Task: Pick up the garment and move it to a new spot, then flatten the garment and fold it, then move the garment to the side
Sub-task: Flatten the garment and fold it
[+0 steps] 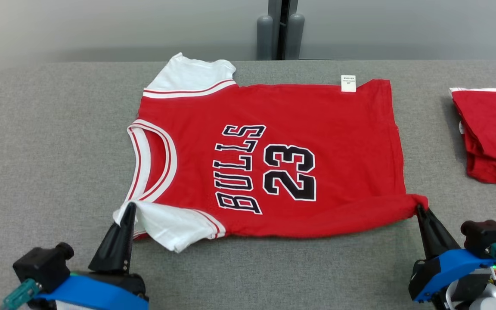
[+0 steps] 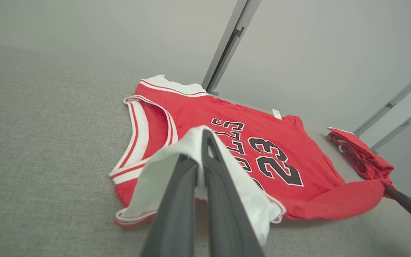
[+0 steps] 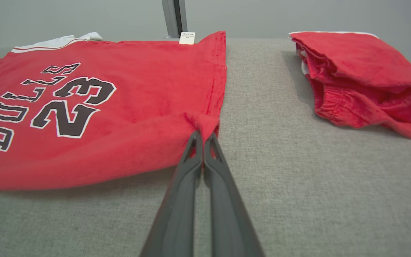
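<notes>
The garment point(image 1: 325, 142) is a red jersey with white sleeves and black "BULLS 23" lettering, lying sideways on the grey table, neck toward the left. My left gripper point(image 1: 129, 209) is shut on its near white sleeve point(image 2: 187, 150), which is lifted and draped over the fingers. My right gripper point(image 1: 420, 210) is shut on the near hem corner point(image 3: 203, 123), pulling it into a bunched point. In the left wrist view the right gripper's dark finger point(image 2: 410, 208) shows at the lower right, at that same corner. The near edge of the jersey point(image 3: 102, 142) is raised slightly off the table.
A second red garment point(image 1: 491, 133) lies folded and bunched at the table's right side, also seen in the right wrist view point(image 3: 362, 75). Grey table surface point(image 1: 50, 150) extends to the left and front. A grey post point(image 1: 280, 30) stands behind the far edge.
</notes>
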